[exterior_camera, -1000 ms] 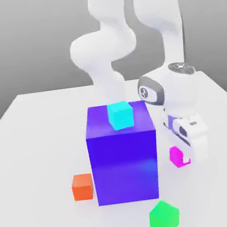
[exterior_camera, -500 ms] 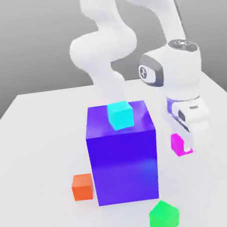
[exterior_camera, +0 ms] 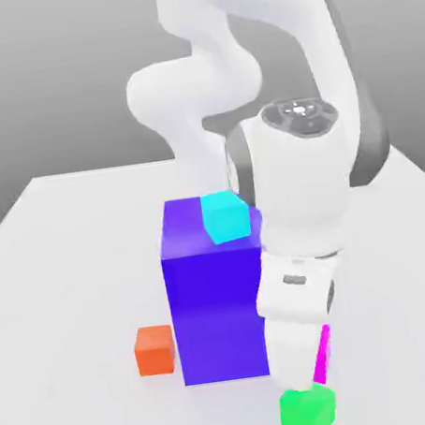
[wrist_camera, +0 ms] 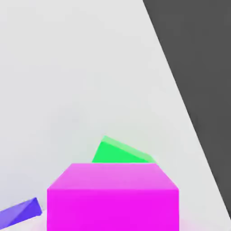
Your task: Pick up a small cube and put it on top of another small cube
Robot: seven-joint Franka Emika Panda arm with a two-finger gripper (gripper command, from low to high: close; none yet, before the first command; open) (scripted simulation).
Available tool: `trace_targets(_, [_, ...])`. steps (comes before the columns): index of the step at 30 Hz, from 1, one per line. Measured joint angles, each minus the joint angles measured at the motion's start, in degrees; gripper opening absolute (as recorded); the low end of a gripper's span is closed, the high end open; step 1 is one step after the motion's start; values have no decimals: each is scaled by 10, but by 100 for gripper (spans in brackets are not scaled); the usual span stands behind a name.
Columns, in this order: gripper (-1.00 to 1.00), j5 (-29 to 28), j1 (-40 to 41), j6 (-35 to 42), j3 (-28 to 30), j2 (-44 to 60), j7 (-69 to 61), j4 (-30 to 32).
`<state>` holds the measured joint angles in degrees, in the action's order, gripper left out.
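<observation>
The small magenta cube (exterior_camera: 322, 358) hangs in my gripper (exterior_camera: 313, 373), which is shut on it just above the small green cube (exterior_camera: 307, 412) near the table's front edge. In the exterior view only a thin pink sliver shows beside the white hand. In the hand view the magenta cube (wrist_camera: 113, 196) sits large and close, with the green cube (wrist_camera: 119, 153) right behind it on the white table.
A big blue-purple block (exterior_camera: 218, 300) stands just to the exterior view's left of my hand, with a cyan cube (exterior_camera: 225, 216) on its top. An orange-red cube (exterior_camera: 155, 349) rests on the table left of the block. A corner of the block (wrist_camera: 20, 212) shows in the hand view.
My hand has lifted the magenta cube off the table, carried it forward and leftward in the exterior view, and turned. It now hangs over the green cube.
</observation>
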<state>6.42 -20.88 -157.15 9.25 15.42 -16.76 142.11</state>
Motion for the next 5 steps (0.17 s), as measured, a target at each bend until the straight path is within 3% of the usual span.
trace_targets(5, [100, 0, 0, 0, 0, 0, 0, 0])
